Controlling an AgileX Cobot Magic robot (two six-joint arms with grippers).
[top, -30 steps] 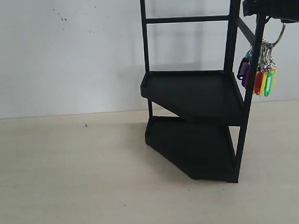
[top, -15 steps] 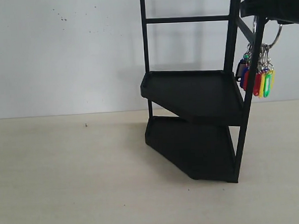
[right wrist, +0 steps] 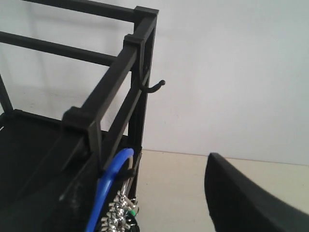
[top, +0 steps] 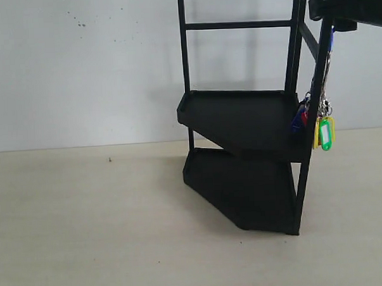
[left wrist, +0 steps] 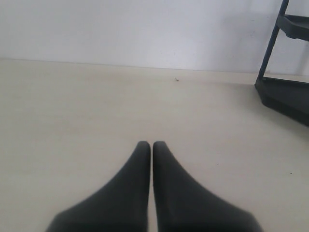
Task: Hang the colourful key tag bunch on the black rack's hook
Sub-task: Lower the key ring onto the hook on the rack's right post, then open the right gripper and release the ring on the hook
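Nearest me, the left fingers (left wrist: 145, 147) are pressed together with nothing between them, hovering low over the pale surface (left wrist: 72, 106) well out from the black rack (top: 240, 115). I leave them parked, since they have no part in this step. At the rack's top outer corner the right fingers (top: 339, 11) look spread wide. In the right wrist view one finger (right wrist: 241, 203) stands well clear of the rack's upright with nothing in it, and I cannot make out the other for certain against the dark metal. The colourful key tag bunch (top: 324, 132) hangs down along the rack's outer upright, its tags beside the upper tray. Its large ring (right wrist: 108, 186) loops over the hook (right wrist: 127, 171) just off that upright. I judge the hang is made and the step in hand is a clean release and retreat. To do it well I would draw the right arm slowly outward from the upright, watching that neither finger catches the blue ring or lifts it off the prong, and that I do not nudge the rack. Farther along the rack's top rail the curled J-shaped hook (right wrist: 153, 87) is bare, with the white wall (top: 80, 72) behind.
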